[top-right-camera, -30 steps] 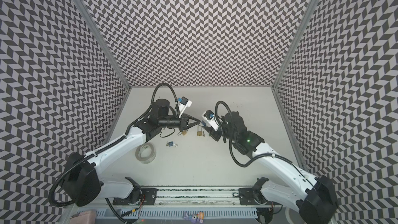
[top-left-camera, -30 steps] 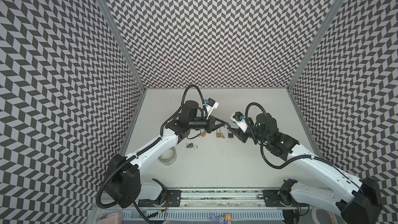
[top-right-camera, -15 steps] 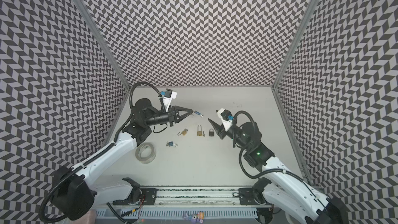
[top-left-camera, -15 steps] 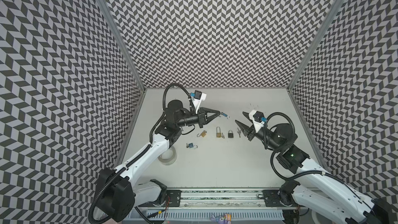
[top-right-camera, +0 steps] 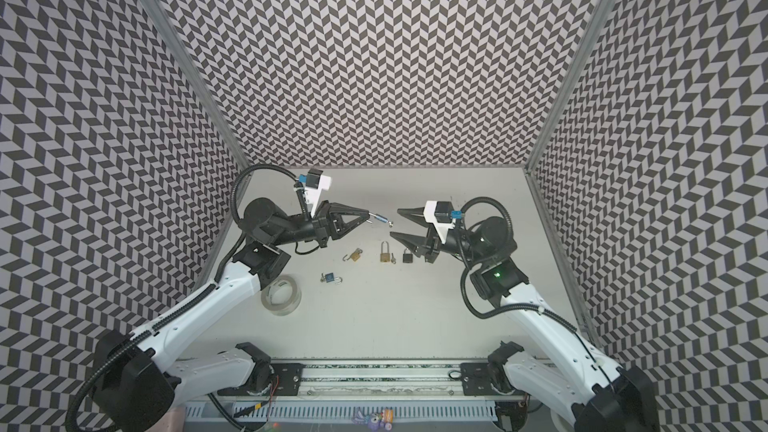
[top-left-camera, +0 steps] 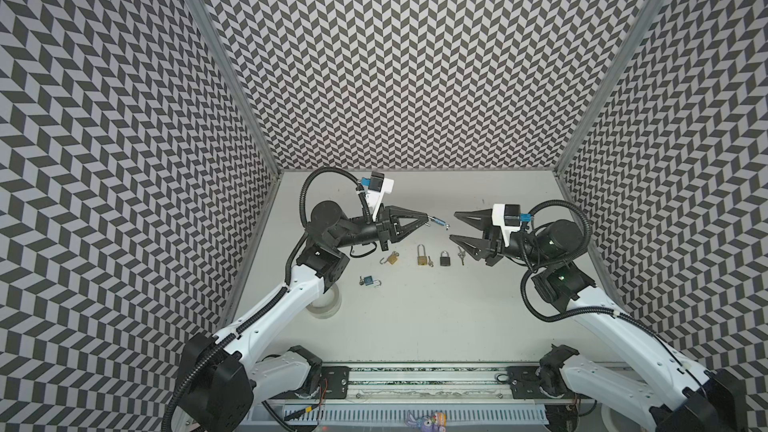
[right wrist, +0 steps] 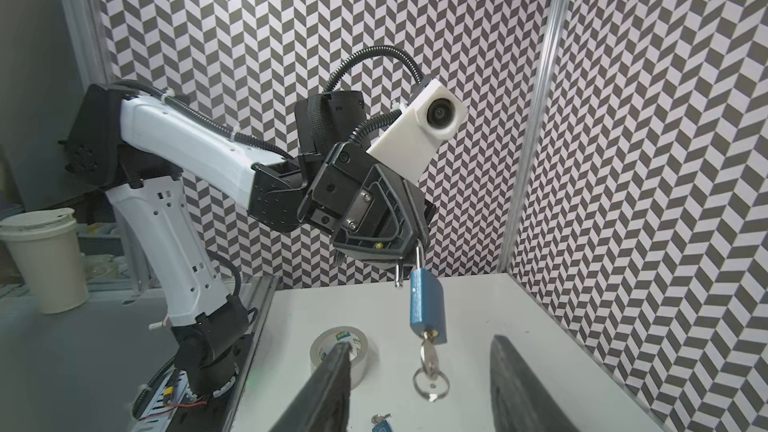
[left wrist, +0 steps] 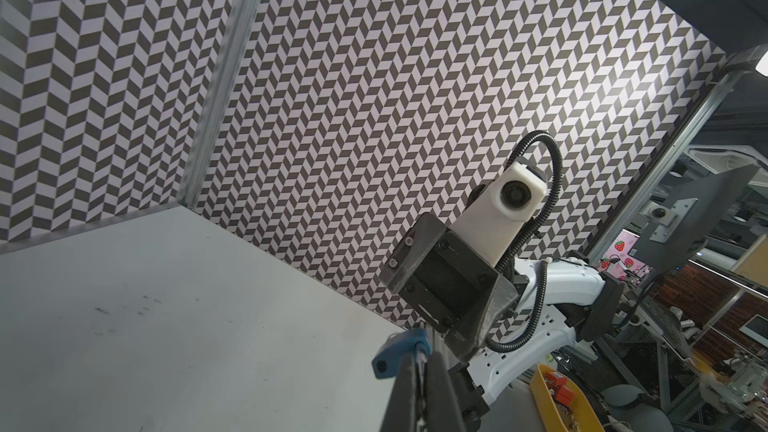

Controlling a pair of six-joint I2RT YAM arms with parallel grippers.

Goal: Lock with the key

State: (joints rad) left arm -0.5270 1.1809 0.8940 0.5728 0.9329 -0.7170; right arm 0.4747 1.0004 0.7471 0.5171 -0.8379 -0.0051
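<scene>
The left gripper [top-left-camera: 426, 218] is clamped tight on the shackle of a blue padlock [right wrist: 426, 305], holding it up off the table [top-left-camera: 415, 326]. The lock juts out past its fingertips, with the shackle's free leg out of the body. A key [right wrist: 430, 357] sits in the keyhole at the end of the lock farthest from that gripper, its ring dangling.

Facing it, the right gripper [top-left-camera: 453, 226] stands about half open with nothing in it, and the key lies just ahead of its tips, not touching them.

Below the gap between the two grippers, a row lies on the table: an open brass padlock [top-left-camera: 390, 258], a long-shackled brass padlock [top-left-camera: 421, 254], a black padlock [top-left-camera: 445, 258] and loose keys [top-left-camera: 460, 254]. A small blue padlock [top-left-camera: 367, 281] and a tape roll [top-right-camera: 281, 295] lie under the left arm.
</scene>
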